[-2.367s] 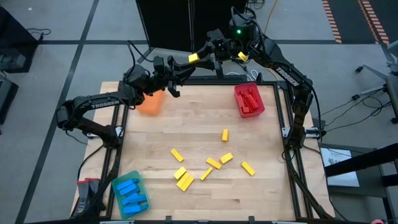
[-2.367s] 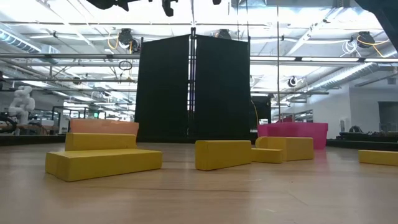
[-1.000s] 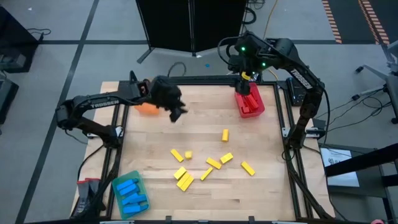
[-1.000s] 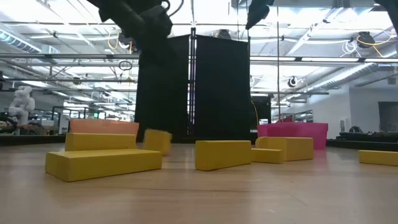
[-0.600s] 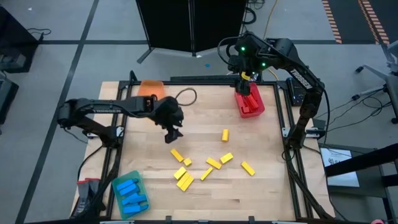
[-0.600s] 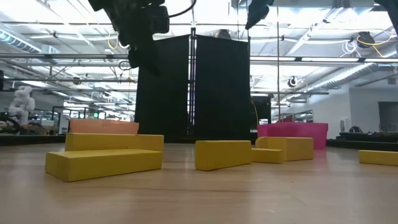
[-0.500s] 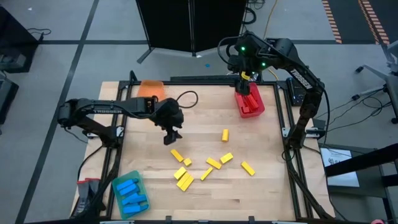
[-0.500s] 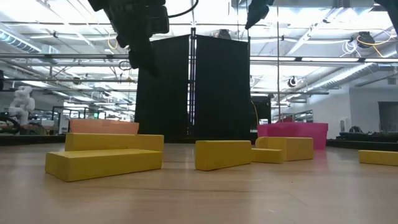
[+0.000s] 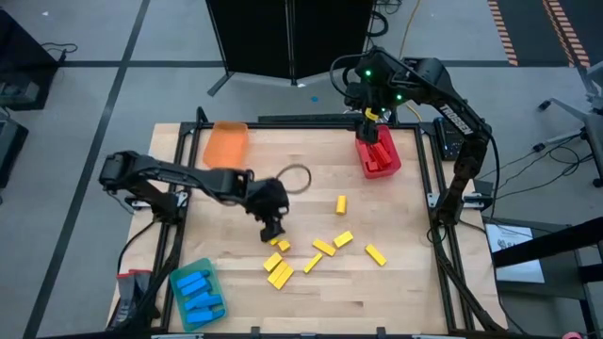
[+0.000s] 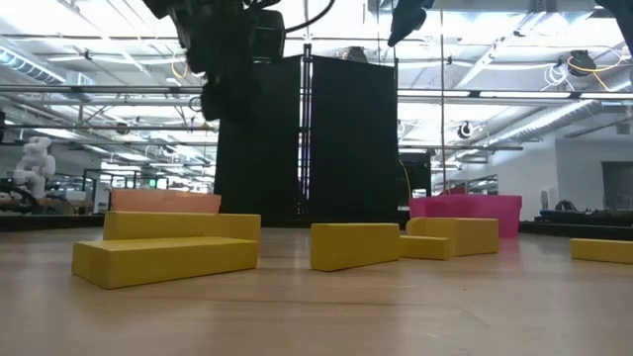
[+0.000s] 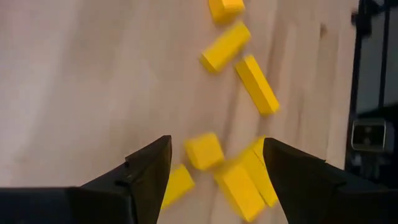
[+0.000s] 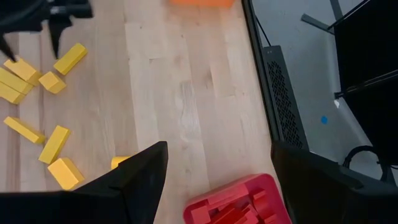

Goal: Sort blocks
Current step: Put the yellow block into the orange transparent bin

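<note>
Red blocks and blue blocks are trayed, yellow blocks left scattered, the left gripper held open above them, the right gripper open over the red tray

The left gripper has swung from above the table's back edge down over the scattered small yellow rectangular blocks, jaws now apart.
</note>
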{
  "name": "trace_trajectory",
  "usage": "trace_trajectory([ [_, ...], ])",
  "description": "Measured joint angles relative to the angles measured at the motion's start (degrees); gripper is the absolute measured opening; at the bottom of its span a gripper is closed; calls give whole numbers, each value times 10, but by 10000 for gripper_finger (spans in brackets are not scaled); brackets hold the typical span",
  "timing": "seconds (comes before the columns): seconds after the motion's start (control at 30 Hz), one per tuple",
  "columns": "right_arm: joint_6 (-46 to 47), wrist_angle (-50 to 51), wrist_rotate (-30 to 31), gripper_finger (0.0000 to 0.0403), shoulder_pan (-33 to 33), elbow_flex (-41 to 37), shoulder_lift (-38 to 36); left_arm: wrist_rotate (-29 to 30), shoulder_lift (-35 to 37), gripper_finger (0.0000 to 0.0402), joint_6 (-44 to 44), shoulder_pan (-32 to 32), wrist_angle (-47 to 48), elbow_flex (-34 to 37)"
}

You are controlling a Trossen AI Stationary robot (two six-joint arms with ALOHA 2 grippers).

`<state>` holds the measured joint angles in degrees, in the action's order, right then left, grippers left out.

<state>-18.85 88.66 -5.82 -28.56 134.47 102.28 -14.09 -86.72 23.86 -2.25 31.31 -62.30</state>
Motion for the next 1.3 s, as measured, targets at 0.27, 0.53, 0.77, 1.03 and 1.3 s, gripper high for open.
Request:
trace_trajectory([
  [0.27, 2, -1, 1, 283, -7, 0, 0, 87, -13, 261, -77, -77, 34, 0],
  [0.53, 38, -1, 0, 283, -7, 0, 0, 209, -32, 261, -183, -132, 0, 0],
  [0.77, 59, 5, 0, 283, -6, 0, 0, 179, -73, 261, 29, -131, -90, 0],
  [1.03, 62, 10, 0, 283, -6, 0, 0, 175, -95, 261, 250, -131, -51, 0],
  [1.3, 62, 10, 0, 283, -6, 0, 0, 176, -95, 261, 343, -127, 3, 0],
])
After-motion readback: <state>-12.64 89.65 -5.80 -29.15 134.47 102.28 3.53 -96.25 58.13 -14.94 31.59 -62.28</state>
